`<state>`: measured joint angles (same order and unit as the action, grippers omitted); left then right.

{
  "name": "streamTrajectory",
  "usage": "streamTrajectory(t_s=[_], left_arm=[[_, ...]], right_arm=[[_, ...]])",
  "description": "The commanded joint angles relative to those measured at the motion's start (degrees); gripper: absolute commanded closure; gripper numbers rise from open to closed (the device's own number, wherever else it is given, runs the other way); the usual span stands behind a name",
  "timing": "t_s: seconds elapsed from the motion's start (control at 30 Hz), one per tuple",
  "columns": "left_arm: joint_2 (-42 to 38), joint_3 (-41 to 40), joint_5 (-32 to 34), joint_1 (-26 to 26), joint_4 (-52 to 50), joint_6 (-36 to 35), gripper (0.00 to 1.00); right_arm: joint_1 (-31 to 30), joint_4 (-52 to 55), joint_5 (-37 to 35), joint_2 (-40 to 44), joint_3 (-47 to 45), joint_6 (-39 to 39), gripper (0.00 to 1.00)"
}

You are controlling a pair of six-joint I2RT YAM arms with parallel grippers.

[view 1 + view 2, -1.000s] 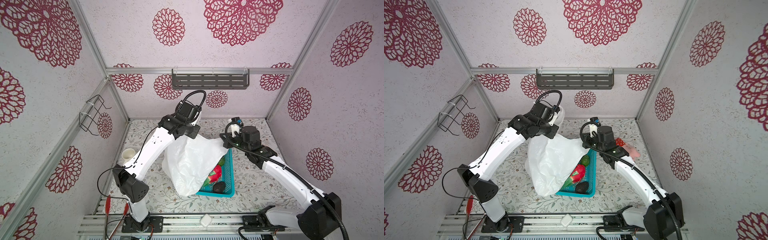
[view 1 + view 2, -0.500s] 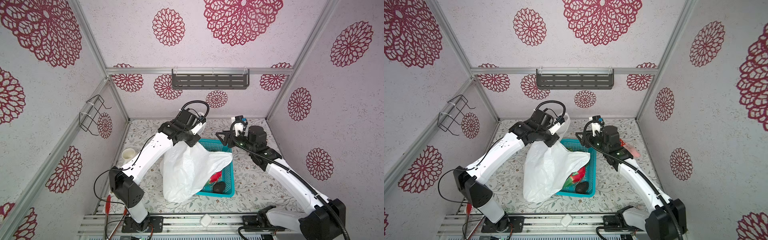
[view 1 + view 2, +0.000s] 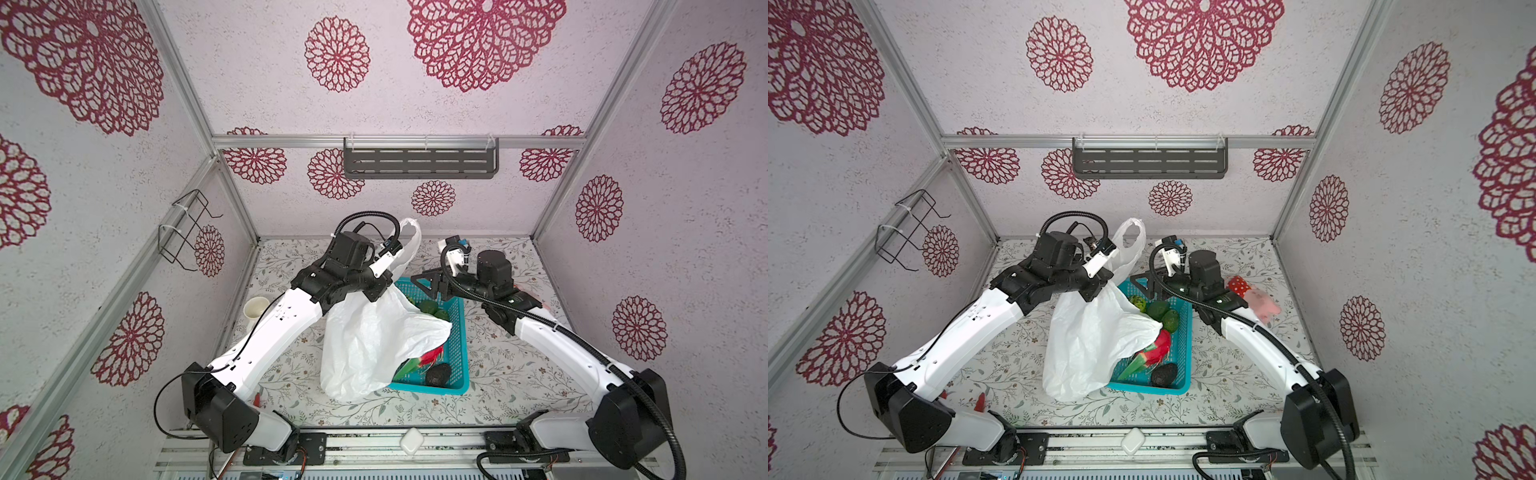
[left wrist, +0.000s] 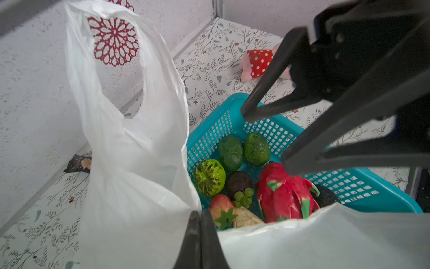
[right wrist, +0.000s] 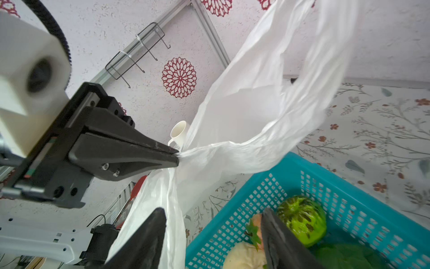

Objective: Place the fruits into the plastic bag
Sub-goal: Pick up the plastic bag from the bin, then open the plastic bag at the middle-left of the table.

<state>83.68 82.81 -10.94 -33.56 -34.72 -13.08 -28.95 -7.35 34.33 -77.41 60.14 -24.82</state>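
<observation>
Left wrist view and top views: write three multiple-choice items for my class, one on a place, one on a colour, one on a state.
1. Where does the dotted plush toy lie relative to the basket?
A) inside it
B) on the table, outside it
C) underneath it

2. What colour is the basket?
A) teal
B) yellow
C) black

3. What is the left hand doing?
A) open and empty
B) shut on the plastic bag
C) open around the basket rim

Answers:
1 B: the left wrist view shows the toy on the floral table, apart from the basket.
2 A: its perforated walls are teal in every view.
3 B: the right wrist view shows its fingertips pinched on a gathered fold of the bag.
</observation>
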Motion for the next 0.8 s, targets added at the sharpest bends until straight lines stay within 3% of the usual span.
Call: streamTrajectory(t_s=[0.0,0.3,0.47,0.77], left_arm=[[-4.1,-5.2,-5.45,0.16,9.98,1.68,1.0],[-6.09,-10.12,-6.72,-0.84,16.21,4.48,1.0],[-5.65,-10.58,-6.72,-1.67,16.93,5.25,1.0],[-4.97,-11.59,-7.01,-3.34,17.85,5.22,1.0]], right_arm=[[-2.31,-12.26,-0.22,-2.99,1.43,-7.3,0.32],[-3.23,-19.8,-4.62,-6.73,1.11,-13.49,0.32],[-3.23,-22.0,-14.94,-7.44,0.06,-17.33,0.32],[-3.22,-27.18,-18.03,-8.27,-1.31,-22.26,0.32]])
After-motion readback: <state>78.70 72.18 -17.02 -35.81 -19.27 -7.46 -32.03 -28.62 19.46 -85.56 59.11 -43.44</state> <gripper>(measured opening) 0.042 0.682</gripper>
